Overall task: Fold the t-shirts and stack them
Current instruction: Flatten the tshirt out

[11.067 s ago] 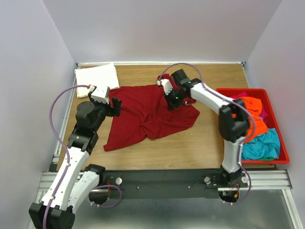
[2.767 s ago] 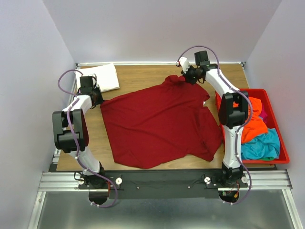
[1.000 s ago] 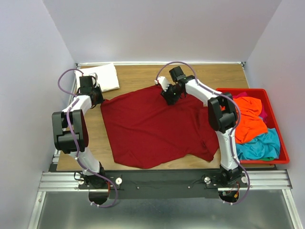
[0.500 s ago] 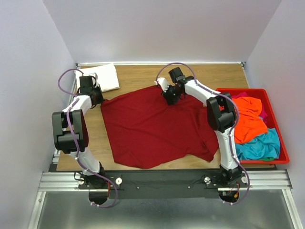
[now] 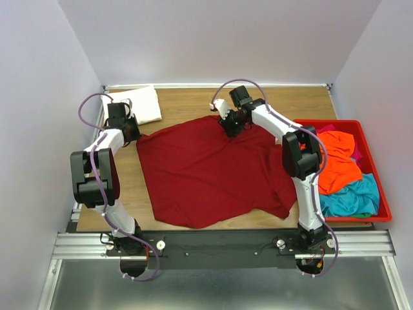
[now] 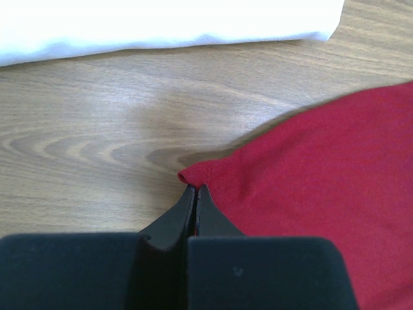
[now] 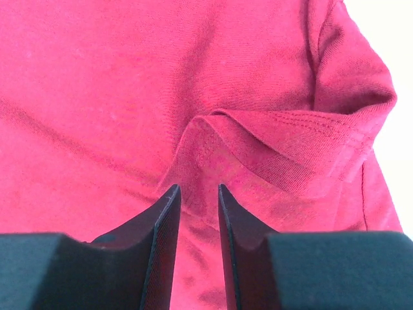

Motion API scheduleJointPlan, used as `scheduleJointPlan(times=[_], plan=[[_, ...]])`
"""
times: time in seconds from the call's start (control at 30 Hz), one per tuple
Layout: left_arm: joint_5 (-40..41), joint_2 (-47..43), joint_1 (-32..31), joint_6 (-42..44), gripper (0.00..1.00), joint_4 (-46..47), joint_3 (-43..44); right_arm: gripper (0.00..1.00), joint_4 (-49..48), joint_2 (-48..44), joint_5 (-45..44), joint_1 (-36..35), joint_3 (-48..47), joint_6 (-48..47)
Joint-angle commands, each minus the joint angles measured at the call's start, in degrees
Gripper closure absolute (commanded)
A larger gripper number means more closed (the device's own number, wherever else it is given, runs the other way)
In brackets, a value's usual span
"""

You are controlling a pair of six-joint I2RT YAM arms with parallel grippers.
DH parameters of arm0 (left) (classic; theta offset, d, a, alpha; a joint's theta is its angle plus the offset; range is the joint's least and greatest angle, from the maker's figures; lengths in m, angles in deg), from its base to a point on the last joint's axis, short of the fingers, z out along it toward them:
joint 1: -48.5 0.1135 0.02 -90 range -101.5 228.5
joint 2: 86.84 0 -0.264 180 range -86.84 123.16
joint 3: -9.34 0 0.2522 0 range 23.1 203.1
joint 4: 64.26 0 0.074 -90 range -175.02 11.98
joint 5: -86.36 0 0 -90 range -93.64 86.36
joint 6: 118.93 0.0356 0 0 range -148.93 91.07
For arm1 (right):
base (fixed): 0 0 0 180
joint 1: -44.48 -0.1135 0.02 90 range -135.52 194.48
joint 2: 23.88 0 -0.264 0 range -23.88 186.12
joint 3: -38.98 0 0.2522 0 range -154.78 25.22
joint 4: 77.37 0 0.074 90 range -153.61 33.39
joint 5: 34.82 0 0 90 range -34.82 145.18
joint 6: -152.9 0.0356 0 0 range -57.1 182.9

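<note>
left gripper (image 6: 195, 194) is clenched tight on the far-left corner of the red shirt (image 5: 213, 171), a small nub of hem pinched at the tips. right gripper (image 7: 197, 194) is over the far edge of the same shirt, fingers a little apart and clamping nothing, with a raised fold by a stitched hem just past the tips.

the red shirt lies spread over the middle of the table (image 5: 193, 97), mostly flat. its right side is rumpled and runs close to the bin (image 5: 355, 219).

handling, as i read it: light, limp, thin cloth. it won't hold a shape, it drapes and drags, and it bunches wherever it's pushed. it's not fragile and not slippery on the wood. a pinch on a doubled hem or a seam should hold best; mid-panel cloth would just tent up. two corners taken together should keep an edge straight for the fold.

now the count. one red shirt laid out. one white shirt (image 5: 132, 104), folded, at the far-left corner. in the bin on the right there's orange (image 5: 339, 165), teal (image 5: 352, 197), a sliver of magenta (image 5: 332, 129) and a bit of green, so four there, though the heap is tangled and may hide more. six shirts, one bin, two grippers.
</note>
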Motion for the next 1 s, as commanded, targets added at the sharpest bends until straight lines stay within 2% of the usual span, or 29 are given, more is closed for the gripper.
scheduleJointPlan(times=[0.0,0.17,0.27,0.37,0.63,0.97], plan=[[-1.52,-1.22,0.23,0.65,1.00,0.64,-0.46,0.64,1.05,-0.50,-0.76,0.22,-1.02,0.74],[-1.61,-1.13,0.31,0.65,1.00,0.55,-0.38,0.63,2.01,-1.37,2.75,0.22,0.13,-0.14],[-1.70,-1.13,0.23,0.65,1.00,0.64,-0.29,0.57,2.81,-2.34,5.74,0.05,1.44,-1.72],[-1.79,-0.96,0.23,0.65,1.00,0.64,-0.29,0.56,3.07,-2.78,6.71,-0.30,2.23,-2.34],[-1.88,-0.96,0.23,0.65,1.00,0.55,-0.46,0.51,2.81,-0.23,-0.58,-1.71,0.39,-1.64],[-2.49,-0.69,0.23,0.65,1.00,0.64,-0.38,0.51,-0.18,-0.14,-6.82,-3.03,2.59,-2.34]])
